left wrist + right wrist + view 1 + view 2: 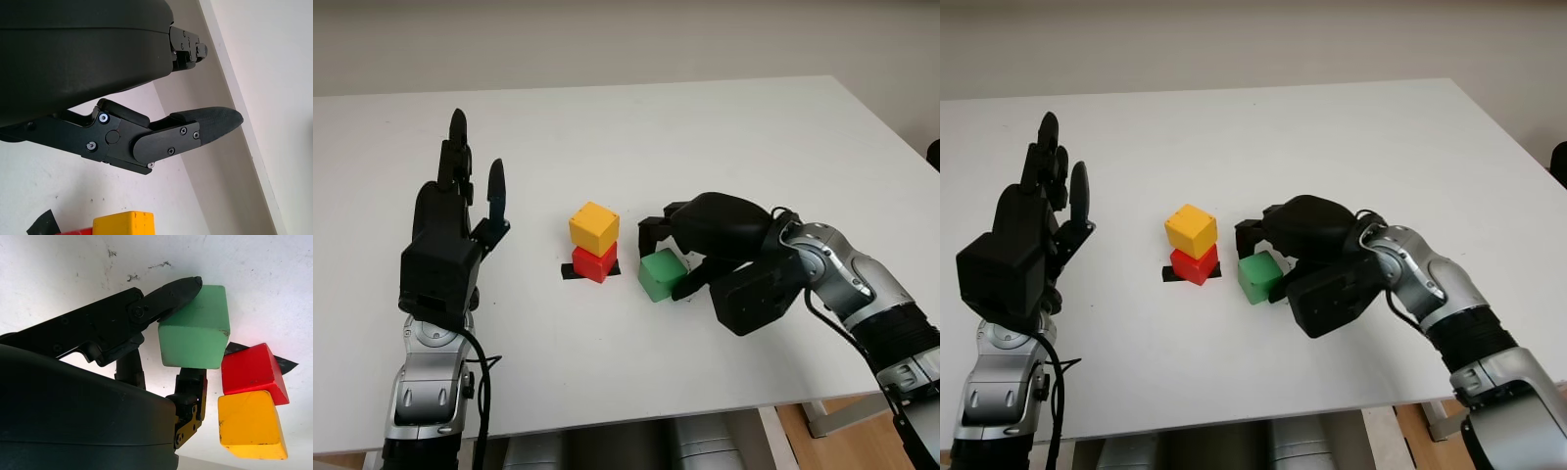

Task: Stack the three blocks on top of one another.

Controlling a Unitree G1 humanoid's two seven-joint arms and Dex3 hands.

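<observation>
Green block point(662, 275) sits mid-counter point(724, 127), just right of your yellow block point(594, 227) stacked on red point(593, 262); your right robot hand point(680, 257) pinches it. Left robot hand point(460, 201) is open, raised near the left edge.

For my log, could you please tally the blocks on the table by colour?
Yellow block: 1, on top of the red one
Red block: 1, on the table
Green block: 1, grasped by the right hand
Total: 3
The left hand is open, raised left of the stack.
</observation>
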